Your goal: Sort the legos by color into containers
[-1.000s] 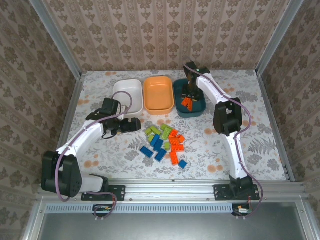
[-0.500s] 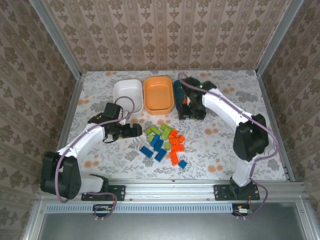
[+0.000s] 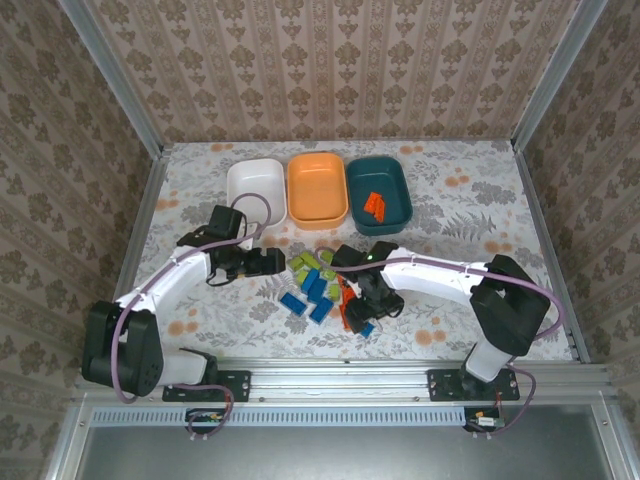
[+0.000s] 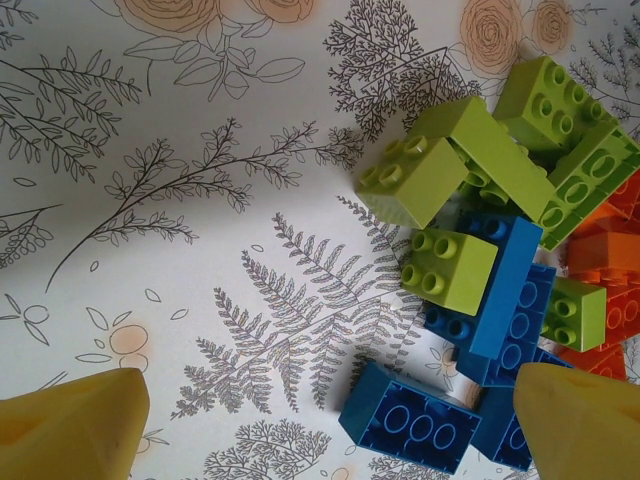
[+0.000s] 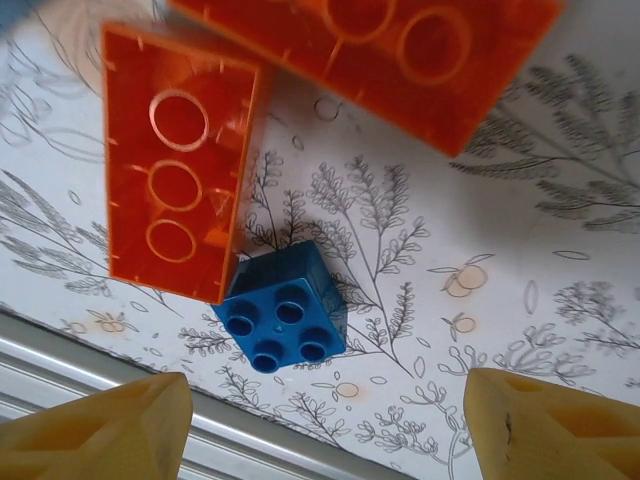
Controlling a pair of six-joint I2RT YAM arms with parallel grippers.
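**Overhead view.** You see three rounded-rectangular shallow plastic bowls in a row at the far side of the floral-patterned table (image 3: 480,230). They are the white bowl (image 3: 255,188), the orange bowl (image 3: 318,190) just beside it at its 3 o'clock, and the dark teal bowl (image 3: 395,182) next along at 3 o'clock. A few small orange plastic bricks (image 3: 374,207) lie inside the dark teal bowl. The heap of small lime green, blue and orange plastic bricks (image 3: 318,283) lies on the table at 6 o'clock of the orange bowl. The left gripper (image 3: 278,256) sits at the heap's 9 o'clock, and the right gripper (image 3: 358,315) is low over its 4 o'clock edge.

**Left wrist view.** Your left gripper's jaws stand wide apart with nothing between them. Its yellow fingertips (image 4: 70,425) flank patterned table. The lime green bricks (image 4: 470,165) lie beside the blue bricks (image 4: 500,300) from 1 to 4 o'clock.

**Right wrist view.** Your right gripper's jaws are parted and grip nothing. A small square blue four-stud brick (image 5: 283,320) lies on the table ahead of the gap. It is just beside the end of a long orange brick (image 5: 175,210) at its 11 o'clock. A second orange brick (image 5: 400,45) lies at 1 o'clock, and a metal rail (image 5: 90,365) crosses at 7 o'clock
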